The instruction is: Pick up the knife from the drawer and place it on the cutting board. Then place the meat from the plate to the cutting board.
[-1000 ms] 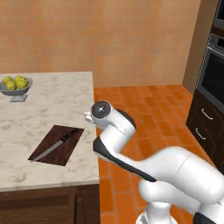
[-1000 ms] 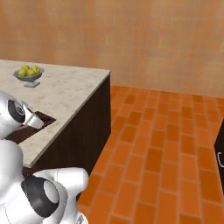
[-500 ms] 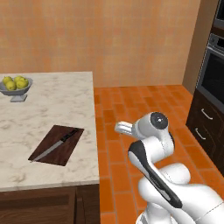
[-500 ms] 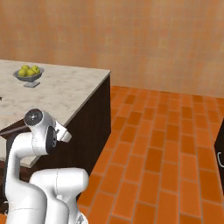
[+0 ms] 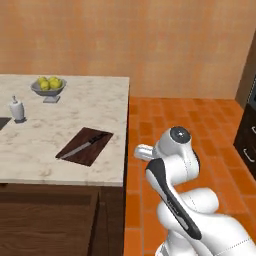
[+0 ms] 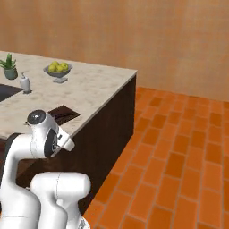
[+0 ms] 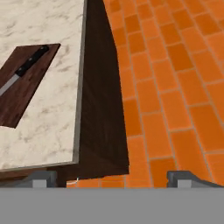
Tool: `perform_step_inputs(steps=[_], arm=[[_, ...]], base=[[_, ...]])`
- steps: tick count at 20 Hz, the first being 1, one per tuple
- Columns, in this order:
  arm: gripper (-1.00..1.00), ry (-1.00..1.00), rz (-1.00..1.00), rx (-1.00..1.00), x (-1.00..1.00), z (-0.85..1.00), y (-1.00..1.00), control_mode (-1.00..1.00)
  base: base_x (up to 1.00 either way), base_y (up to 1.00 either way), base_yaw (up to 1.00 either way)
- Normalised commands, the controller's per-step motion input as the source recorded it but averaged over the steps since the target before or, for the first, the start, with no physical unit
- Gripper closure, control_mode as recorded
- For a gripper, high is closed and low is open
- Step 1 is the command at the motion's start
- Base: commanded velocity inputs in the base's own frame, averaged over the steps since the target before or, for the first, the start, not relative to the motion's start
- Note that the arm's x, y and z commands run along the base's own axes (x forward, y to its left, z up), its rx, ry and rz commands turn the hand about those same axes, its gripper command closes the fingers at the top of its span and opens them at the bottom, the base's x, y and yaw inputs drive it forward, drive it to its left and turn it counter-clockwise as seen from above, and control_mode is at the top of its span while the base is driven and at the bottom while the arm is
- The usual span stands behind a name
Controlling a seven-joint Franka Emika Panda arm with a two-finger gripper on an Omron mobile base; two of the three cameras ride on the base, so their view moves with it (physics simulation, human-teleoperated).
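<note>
The knife (image 7: 22, 70), black handle and silver blade, lies diagonally on the dark reddish-brown cutting board (image 7: 33, 92), which rests flat on the marble counter near its right edge. Both also show from the base, as the knife (image 5: 83, 147) on the cutting board (image 5: 98, 147), and again as the cutting board (image 6: 63, 113). My gripper (image 7: 112, 178) is open and empty. It hovers off the counter's corner, over the dark cabinet side and the orange floor, well to the right of the board. The meat and the plate are out of view.
A grey bowl of yellow fruit (image 5: 48, 86) and a white soap dispenser stand further back on the counter (image 5: 60, 120). A potted plant (image 6: 9, 66) and a sink edge (image 6: 6, 91) lie to the left. Orange tiled floor (image 5: 215, 125) stretches to the right.
The arm has swung back from over the board to beside the counter's right edge. The base views have shifted a little, so the camera moved. The knife still lies on the board.
</note>
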Motion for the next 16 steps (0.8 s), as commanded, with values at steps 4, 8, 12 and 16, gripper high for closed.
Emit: perform_step_inputs(steps=[4, 8, 12, 16], arm=[[-1.00, 0.00, 0.00, 0.00, 0.00, 0.00, 0.00, 1.00], [-1.00, 0.00, 0.00, 0.00, 0.00, 0.00, 0.00, 1.00], [-1.00, 0.00, 0.00, 0.00, 0.00, 0.00, 0.00, 1.00], [-1.00, 0.00, 0.00, 0.00, 0.00, 0.00, 0.00, 1.00]], base=[[-0.64, -0.32, 0.68], [-0.48, -0.21, 0.78], [-0.45, -0.09, 0.87], [-0.57, 0.67, 0.75]])
